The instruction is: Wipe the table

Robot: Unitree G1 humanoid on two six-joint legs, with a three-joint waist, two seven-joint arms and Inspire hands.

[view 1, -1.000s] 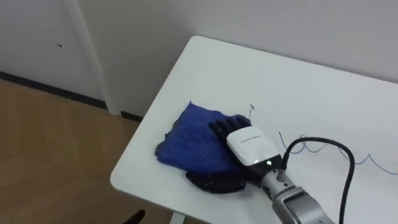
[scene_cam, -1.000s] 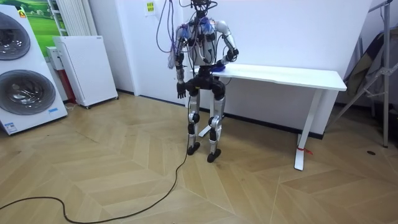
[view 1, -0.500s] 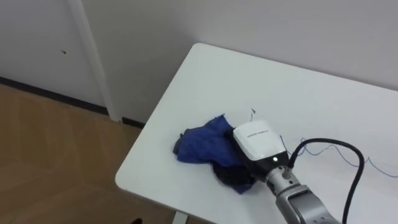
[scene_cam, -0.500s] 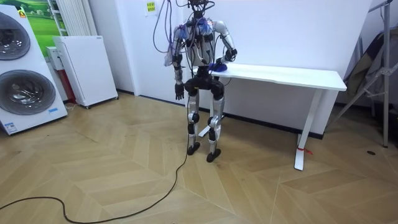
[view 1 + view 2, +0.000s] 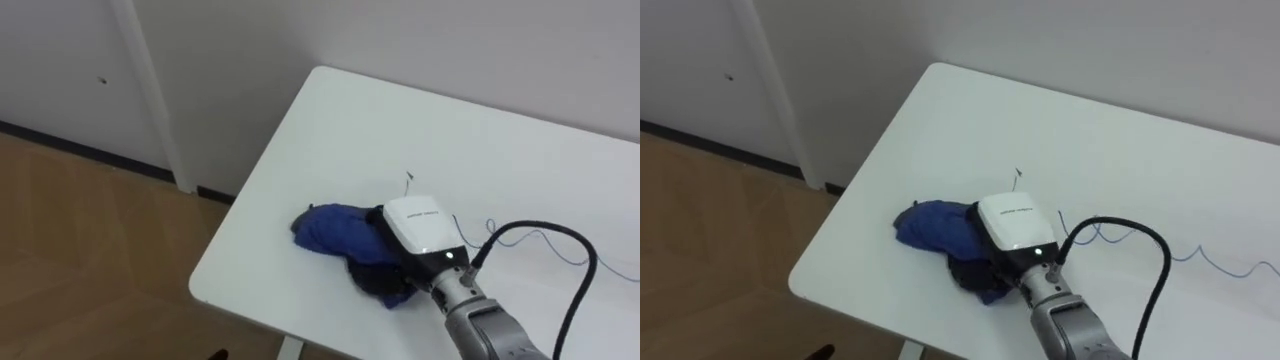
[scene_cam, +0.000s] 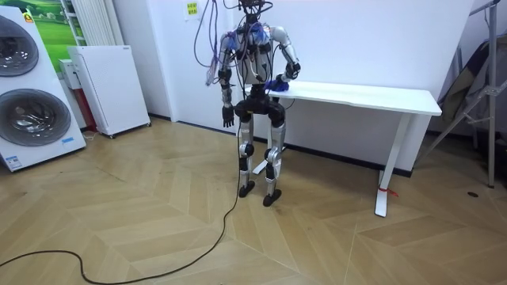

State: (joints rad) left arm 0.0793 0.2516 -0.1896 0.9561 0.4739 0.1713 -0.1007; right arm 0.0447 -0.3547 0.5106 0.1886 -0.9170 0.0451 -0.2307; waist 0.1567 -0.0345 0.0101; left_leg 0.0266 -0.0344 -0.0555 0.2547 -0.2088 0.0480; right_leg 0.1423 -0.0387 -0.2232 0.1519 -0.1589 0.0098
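Fingers (image 5: 368,272) of the right hand (image 5: 420,228) were curled into the blue cloth (image 5: 330,228), clamped on it. From where I stood, the white table (image 5: 480,150) carried that cloth by its front edge, near the corner on the robot's left. A second earlier the cloth had lain spread flat; now it was gathered into a wad, so it had only just been grasped, I reckoned. The left hand (image 6: 229,119) hung at the robot's side.

Looks like a household utility room: stacked washing machines (image 6: 30,119) at the room view's left, a white cabinet (image 6: 111,87) beside them, a radiator (image 6: 93,20) behind, a herringbone wood floor (image 6: 158,229), and a plain white table (image 6: 372,96) against a bare white wall (image 6: 380,39).
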